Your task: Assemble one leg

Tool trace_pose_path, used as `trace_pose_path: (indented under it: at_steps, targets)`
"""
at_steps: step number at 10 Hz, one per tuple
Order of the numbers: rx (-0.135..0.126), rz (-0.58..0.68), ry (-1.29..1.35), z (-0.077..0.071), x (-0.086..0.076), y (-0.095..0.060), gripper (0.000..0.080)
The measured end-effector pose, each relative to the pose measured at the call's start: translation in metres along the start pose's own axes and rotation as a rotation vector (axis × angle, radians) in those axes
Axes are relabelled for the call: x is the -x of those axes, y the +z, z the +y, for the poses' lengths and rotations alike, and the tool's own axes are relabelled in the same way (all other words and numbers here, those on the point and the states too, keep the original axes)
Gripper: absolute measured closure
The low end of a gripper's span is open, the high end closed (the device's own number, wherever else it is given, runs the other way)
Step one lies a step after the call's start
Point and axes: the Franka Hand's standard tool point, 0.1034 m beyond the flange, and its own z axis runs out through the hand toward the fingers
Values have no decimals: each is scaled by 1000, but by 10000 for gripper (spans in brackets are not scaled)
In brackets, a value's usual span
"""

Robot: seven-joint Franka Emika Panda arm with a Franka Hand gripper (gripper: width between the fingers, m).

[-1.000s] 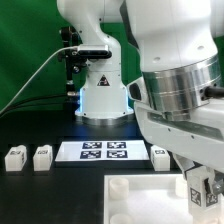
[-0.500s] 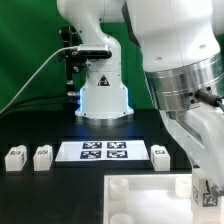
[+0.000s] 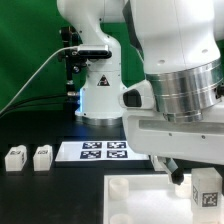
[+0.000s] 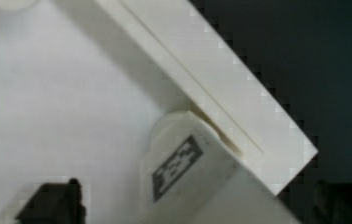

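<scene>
A white leg (image 3: 207, 187) with a black-and-white tag stands at the near right corner of the large white panel (image 3: 135, 198). In the wrist view the same leg (image 4: 194, 165) sits against the panel's raised edge (image 4: 208, 70). My gripper (image 4: 194, 205) straddles it: one dark finger (image 4: 48, 203) stands clear of the leg with bare panel between them, and the other finger (image 4: 345, 203) is close to its far side. The jaws are wide apart. Two more legs (image 3: 15, 157) (image 3: 41, 156) stand at the exterior view's left.
The marker board (image 3: 92, 150) lies behind the panel, in front of the robot's white base (image 3: 102, 95). The arm's bulky wrist (image 3: 180, 95) fills the exterior view's right and hides the table there.
The wrist has turned and swung toward the exterior view's left, now hiding the leg that stood right of the marker board. The leg at the panel's corner has stayed about in place.
</scene>
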Motion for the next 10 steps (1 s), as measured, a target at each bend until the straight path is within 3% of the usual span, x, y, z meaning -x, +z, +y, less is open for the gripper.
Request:
trace_pose_path:
  at_steps: [1,2,3,4,6,7,8,9,10]
  targets:
    - [3,2,-113,1,-1,0,152]
    - [24,0,-231,1,1,0,151]
    - [102,11,-456,-6,2,-5,151]
    - [113,18,-534,-10,4,-5,151]
    - [98,13,-451,-9,4,-4,195]
    - [97,14,-414,-9,5,-4,371]
    - [93,17,-317,-10,5,-4,371]
    - [92,23,-195,-9,5,-4,497]
    - [90,28,-90,-10,5,-4,498]
